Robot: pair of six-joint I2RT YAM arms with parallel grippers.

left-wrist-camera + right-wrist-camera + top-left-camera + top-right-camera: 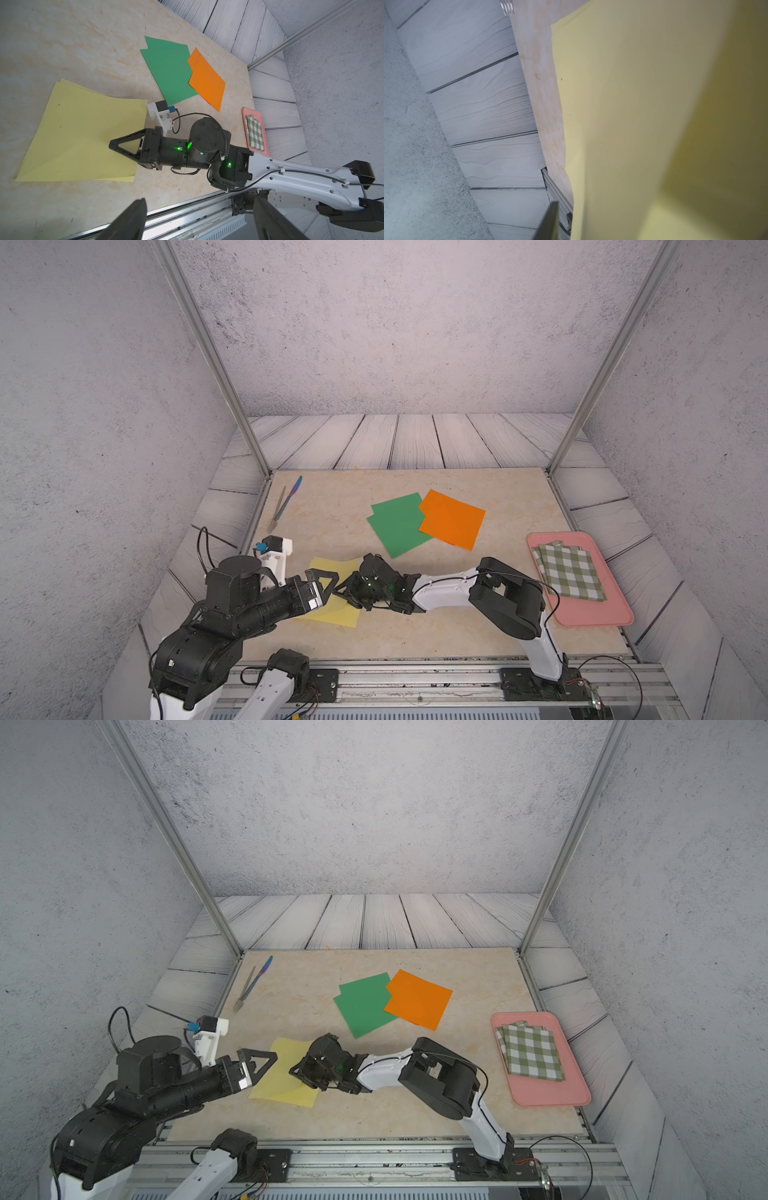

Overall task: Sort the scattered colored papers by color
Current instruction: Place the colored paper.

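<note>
Only one container on the table: a pink plastic tray (pixel 590 613) with rounded corners, off on the right side. All it holds is a folded green-and-white checked cloth (pixel 569 572), soft woven stuff, lying flat toward the tray's far end. None of the papers are in it.

The tabletop (pixel 415 626) is a smooth beige marble-look slab. The papers are thin, matte, plain rectangles. The green sheets (pixel 397 526) sit mid-table, two of them stacked a bit off-square. The bright orange sheets (pixel 453 518) are just to their right, with one edge lapping over the green. The pale yellow sheets (pixel 79 135) are a loose stack near the front left, corners fanned out, and the top one is buckled with a crease instead of lying flat.

My right gripper (pixel 111 143), black with triangular open-frame fingers, is reaching across and sits low over the right edge of that yellow stack. I honestly can't tell if it's pinching the sheet or has let go, since the wrist view there is mostly just yellow. My left gripper (pixel 199 199) is over the left side of the yellow stack, fingers (pixel 135 218) spread wide with nothing between them.

Far left corner has a thin metal fork (pixel 276 514) and a knife (pixel 291 495) with a bluish sheen, lying side by side.
</note>
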